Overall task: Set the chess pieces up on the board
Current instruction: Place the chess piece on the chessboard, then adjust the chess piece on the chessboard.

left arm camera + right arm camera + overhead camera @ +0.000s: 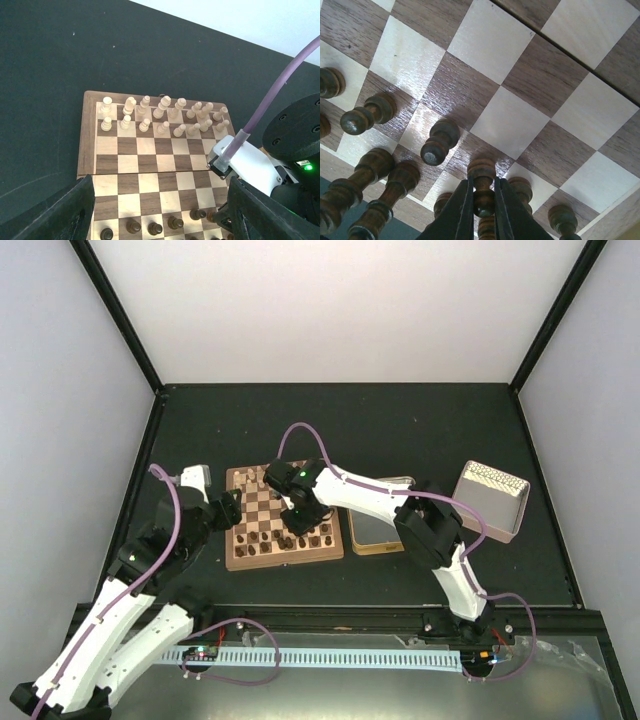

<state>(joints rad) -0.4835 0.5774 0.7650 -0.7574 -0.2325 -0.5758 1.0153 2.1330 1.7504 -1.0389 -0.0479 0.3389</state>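
The wooden board (262, 512) lies mid-table, with cream chessmen (162, 112) on its far rows and dark brown pieces (290, 538) on its near rows. My right gripper (484, 210) is shut on a dark pawn (483, 186), its base on or just above a dark square near the board's front edge, among other dark pieces (437, 142). In the top view the right gripper (293, 523) is over the near right part of the board. My left gripper (160, 220) is open and empty, hovering at the board's left edge (228, 512).
A shiny metal tin (377, 515) lies right of the board. A grey tray (490, 498) sits at the far right. The right arm's wrist and purple cable (265, 112) reach over the board's right side. Black frame rails edge the table.
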